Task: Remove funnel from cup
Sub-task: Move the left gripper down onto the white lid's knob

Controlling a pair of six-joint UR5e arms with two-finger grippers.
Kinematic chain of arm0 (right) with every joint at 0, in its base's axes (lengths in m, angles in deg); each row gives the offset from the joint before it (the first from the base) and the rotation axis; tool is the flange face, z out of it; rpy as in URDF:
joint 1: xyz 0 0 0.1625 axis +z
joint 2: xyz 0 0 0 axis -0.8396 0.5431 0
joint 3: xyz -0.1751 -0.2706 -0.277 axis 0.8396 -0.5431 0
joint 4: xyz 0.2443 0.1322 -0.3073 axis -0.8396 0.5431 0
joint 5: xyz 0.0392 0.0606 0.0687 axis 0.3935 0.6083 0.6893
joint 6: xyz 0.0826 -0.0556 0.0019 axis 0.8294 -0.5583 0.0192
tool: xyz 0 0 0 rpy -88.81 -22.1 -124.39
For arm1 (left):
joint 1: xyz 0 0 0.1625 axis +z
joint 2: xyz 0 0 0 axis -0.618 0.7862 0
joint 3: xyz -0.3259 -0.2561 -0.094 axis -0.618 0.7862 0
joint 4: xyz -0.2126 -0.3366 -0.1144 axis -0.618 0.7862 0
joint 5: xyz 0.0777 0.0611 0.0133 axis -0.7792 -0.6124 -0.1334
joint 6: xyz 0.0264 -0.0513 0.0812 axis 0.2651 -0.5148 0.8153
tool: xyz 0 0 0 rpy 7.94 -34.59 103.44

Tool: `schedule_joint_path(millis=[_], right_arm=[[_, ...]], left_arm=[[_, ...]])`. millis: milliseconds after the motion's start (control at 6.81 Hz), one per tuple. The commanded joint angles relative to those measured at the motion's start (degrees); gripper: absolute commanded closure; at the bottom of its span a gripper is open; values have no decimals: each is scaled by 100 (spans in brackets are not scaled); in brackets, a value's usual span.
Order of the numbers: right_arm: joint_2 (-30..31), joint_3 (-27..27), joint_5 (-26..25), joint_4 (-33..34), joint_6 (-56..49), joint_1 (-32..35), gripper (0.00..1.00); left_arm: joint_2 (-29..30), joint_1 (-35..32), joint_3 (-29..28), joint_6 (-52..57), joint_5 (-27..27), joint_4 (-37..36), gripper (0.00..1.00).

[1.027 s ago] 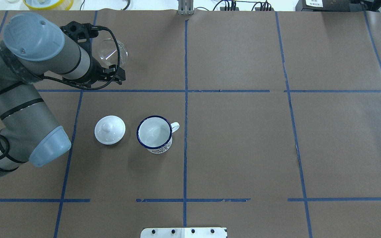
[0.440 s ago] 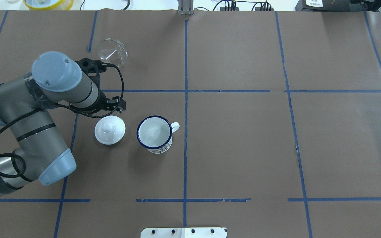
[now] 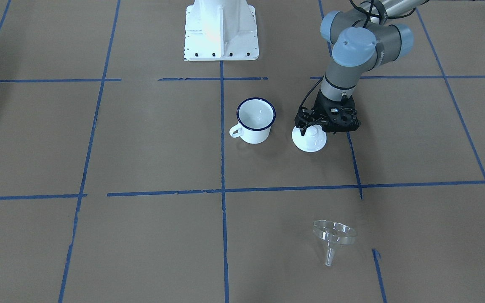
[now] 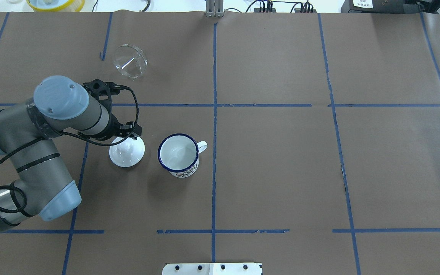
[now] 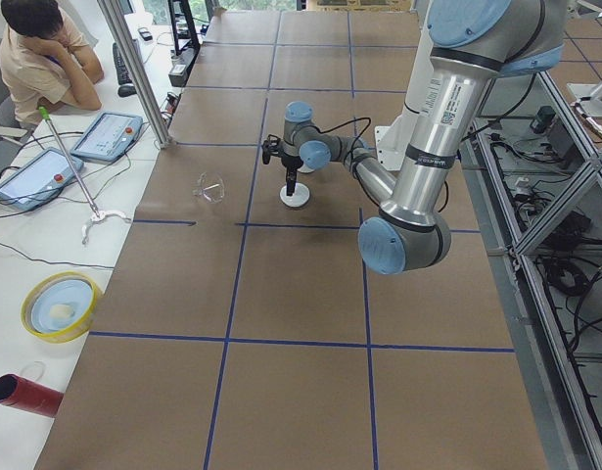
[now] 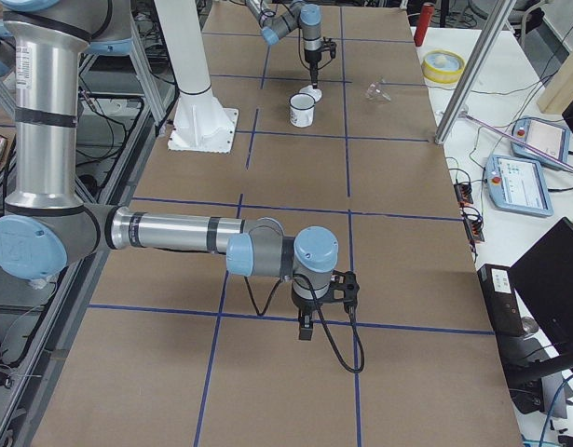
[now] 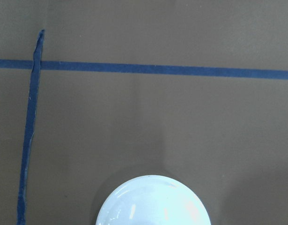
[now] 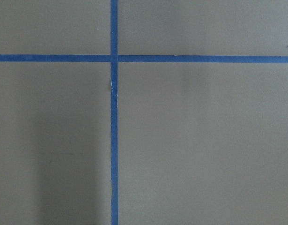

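Funnel out of the cup, lying on the tabletop

From the front, the clear funnel (image 3: 334, 237) lies tipped over on the tabletop (image 3: 141, 139), well apart from the white cup (image 3: 256, 120). The left fingers (image 3: 310, 126) hang over a white lid (image 3: 309, 142); they are wide open. From above, the cup is empty. From the right side, the right fingers (image 6: 305, 328) point down; their gap cannot be told.
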Motion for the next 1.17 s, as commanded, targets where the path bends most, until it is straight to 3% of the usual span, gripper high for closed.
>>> schedule_joint_path(millis=[0,734,1027], right_arm=[[1,0,0,0,0,0,0],[1,0,0,0,0,0,0],[1,0,0,0,0,0,0]], left_arm=[[-21,65,-52,-4,10,83,9],[199,197,-237,-30,168,4,27],[242,197,-97,-4,168,-414,29]])
